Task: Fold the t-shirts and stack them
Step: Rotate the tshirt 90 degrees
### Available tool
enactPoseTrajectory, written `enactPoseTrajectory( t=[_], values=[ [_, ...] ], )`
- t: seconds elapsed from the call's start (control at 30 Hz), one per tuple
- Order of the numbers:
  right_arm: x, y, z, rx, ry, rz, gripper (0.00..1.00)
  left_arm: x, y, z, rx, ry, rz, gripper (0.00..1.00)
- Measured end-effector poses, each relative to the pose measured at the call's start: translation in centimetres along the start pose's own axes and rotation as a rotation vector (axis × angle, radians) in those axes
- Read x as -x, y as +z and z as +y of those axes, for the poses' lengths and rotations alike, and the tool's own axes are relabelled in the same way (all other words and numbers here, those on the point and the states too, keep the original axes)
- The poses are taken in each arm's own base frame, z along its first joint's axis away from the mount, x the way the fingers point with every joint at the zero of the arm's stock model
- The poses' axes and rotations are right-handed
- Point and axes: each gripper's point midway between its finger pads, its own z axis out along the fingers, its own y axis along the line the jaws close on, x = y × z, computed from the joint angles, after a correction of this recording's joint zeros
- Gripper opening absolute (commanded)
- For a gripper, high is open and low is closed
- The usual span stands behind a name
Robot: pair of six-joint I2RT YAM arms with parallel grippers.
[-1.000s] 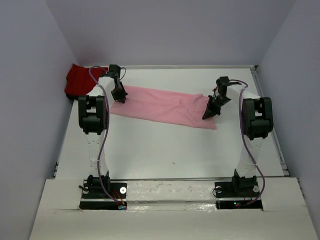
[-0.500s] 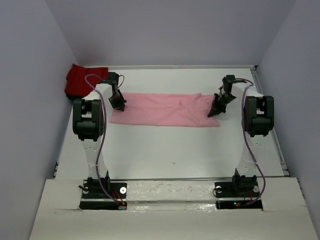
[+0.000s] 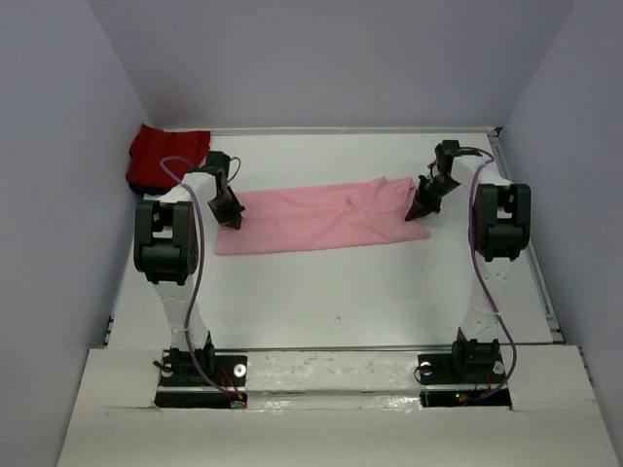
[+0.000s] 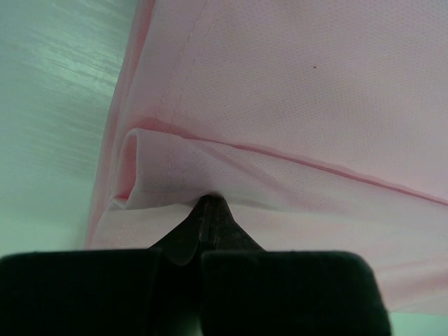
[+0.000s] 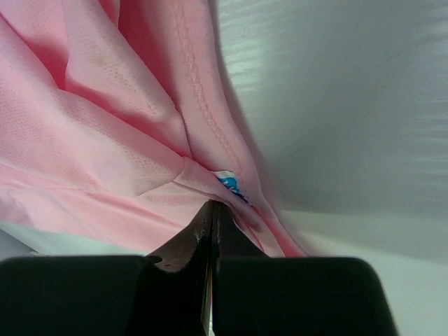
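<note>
The light pink t-shirt (image 3: pixel 316 217) lies as a long folded band across the middle of the table. My left gripper (image 3: pixel 231 216) is shut on its left end, pinching a folded hem (image 4: pixel 210 175). My right gripper (image 3: pixel 421 209) is shut on its right end, where the cloth bunches around a blue label (image 5: pixel 231 187). The deep red t-shirt (image 3: pixel 164 156) sits crumpled in the far left corner, beyond the left arm.
Walls enclose the white table (image 3: pixel 321 292) on the left, back and right. A metal rail (image 3: pixel 521 229) runs along the right edge. Both arm bases stand at the near edge.
Both grippers have swung the pink t-shirt round: the left end has come nearer, the right end has gone farther back, so the band now tilts the other way.
</note>
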Motion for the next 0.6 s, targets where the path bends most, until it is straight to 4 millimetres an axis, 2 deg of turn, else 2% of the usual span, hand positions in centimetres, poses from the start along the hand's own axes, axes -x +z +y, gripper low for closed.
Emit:
enactPoseTrajectory(
  t=[0.27, 0.6],
  values=[
    [1.6, -0.1, -0.3, 0.003, 0.015, -0.015, 0.00, -0.8, -0.2, 0.4, 0.003, -0.007, 0.007, 0.00],
    [5.5, 0.7, 1.3, 0.061, 0.021, -0.054, 0.00, -5.2, -1.4, 1.6, 0.031, 0.012, 0.063, 0.00]
  ],
)
